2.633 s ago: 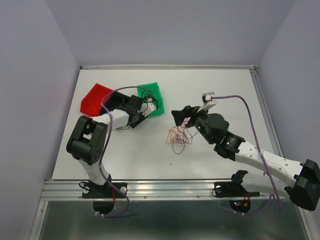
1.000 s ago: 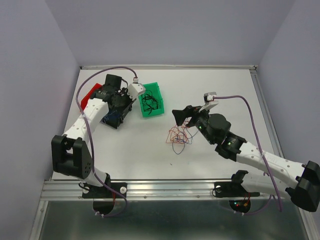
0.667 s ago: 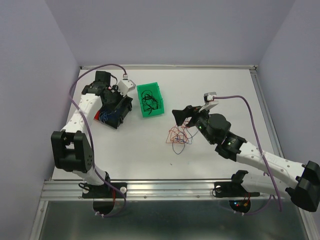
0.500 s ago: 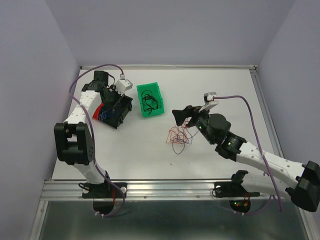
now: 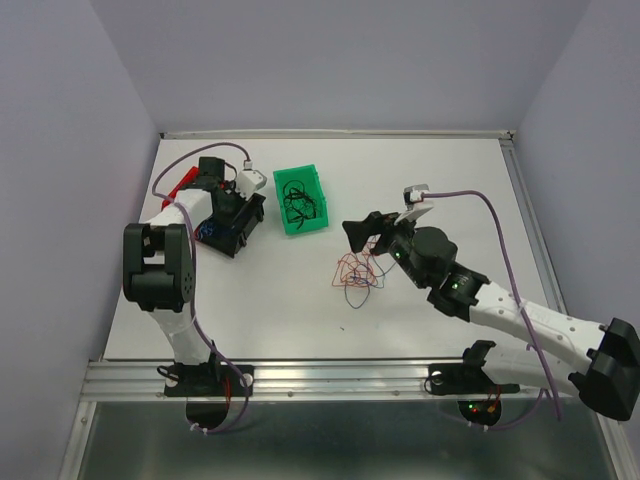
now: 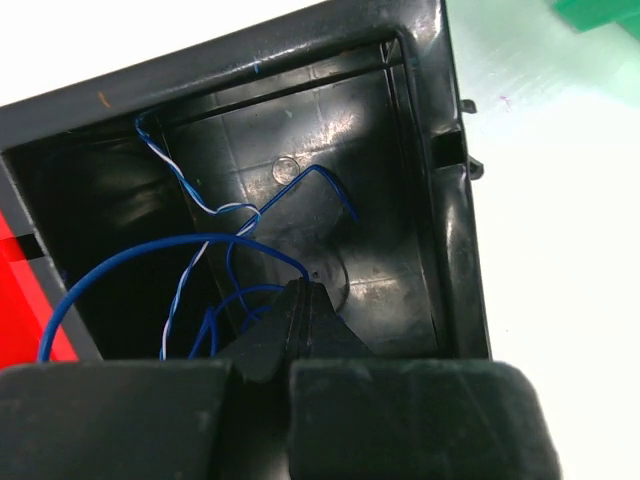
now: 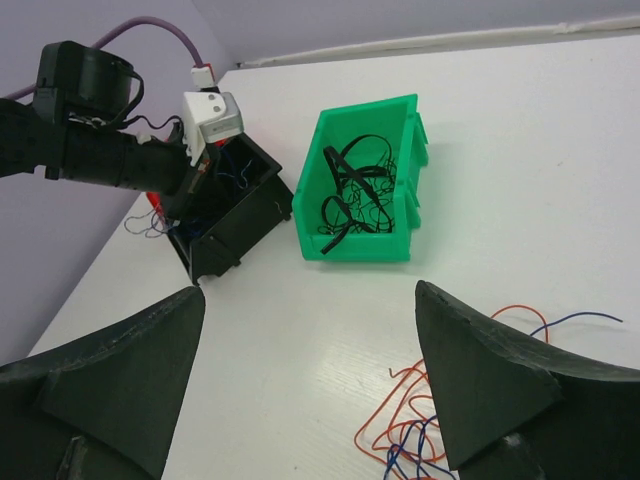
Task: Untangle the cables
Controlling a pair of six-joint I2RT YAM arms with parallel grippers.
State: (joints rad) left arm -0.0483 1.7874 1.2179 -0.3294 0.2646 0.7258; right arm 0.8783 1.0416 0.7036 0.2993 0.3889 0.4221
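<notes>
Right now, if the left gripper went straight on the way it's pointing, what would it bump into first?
Most likely the floor of the black bin: the left gripper, shut on a blue cable, points down into that bin. How close the floor is, I can't tell.

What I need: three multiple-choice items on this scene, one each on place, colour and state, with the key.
1. Where is the left tool?
A. inside the black bin
B. at the table's far right corner
C. beside its own base

2. What colour are the cables in the green bin?
A. red
B. blue
C. black

3. How does the right tool stand?
A. shut on a red cable
B. open
C. shut on nothing

Key: 1 A, its tips, pinching a blue cable, sit between the bin's walls; 2 C, only black strands lie there; 3 B, its fingers stand wide apart.
</notes>
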